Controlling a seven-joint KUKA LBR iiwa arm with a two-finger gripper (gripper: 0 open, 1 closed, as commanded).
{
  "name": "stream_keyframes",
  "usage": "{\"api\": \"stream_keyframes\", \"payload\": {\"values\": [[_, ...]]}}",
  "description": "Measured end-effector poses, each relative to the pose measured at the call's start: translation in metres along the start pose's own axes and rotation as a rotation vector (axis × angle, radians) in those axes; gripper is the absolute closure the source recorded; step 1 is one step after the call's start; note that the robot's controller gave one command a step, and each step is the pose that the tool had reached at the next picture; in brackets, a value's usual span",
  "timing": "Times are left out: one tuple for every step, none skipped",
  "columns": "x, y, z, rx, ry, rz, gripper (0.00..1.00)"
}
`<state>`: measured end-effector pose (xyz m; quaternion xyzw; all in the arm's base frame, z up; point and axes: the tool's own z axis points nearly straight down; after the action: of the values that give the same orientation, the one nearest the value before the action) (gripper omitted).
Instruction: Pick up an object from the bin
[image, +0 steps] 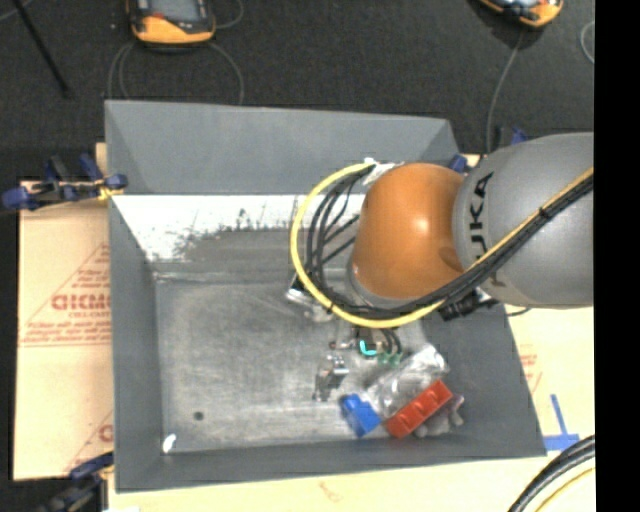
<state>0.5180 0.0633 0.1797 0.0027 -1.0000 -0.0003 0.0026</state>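
Now, the arm's rounded orange wrist cover (405, 235), ringed by a loop of yellow and black cables (305, 225), hangs over the right half of the grey metal bin (135, 330). Below it the gripper (337, 366) pokes out, low over the bin floor. It is too tucked under the cover to judge, so whether the claw is open or closed I cannot tell, and nothing can be made out in its grasp.

Just to the gripper's lower right, near the bin's front right corner, sits a little heap. A small blue plastic piece (360, 414) lies nearest. A ridged red plastic block (418, 410) is just beside the blue one, on its right. A crinkled clear plastic wrapper (408, 372) is piled above both. A dull grey lump (443, 424) peeks out at the red block's far edge.

Over on the far side, a tiny white scrap (168, 441) rests alone in the front left corner, well apart from the heap.
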Motion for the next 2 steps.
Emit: {"api": "stream_keyframes", "payload": {"values": [[0.017, -0.092, 0.070, 0.004, -0.002, -0.153, 0.00], [0.034, -0.100, 0.104, 0.006, -0.033, -0.371, 0.00]]}}
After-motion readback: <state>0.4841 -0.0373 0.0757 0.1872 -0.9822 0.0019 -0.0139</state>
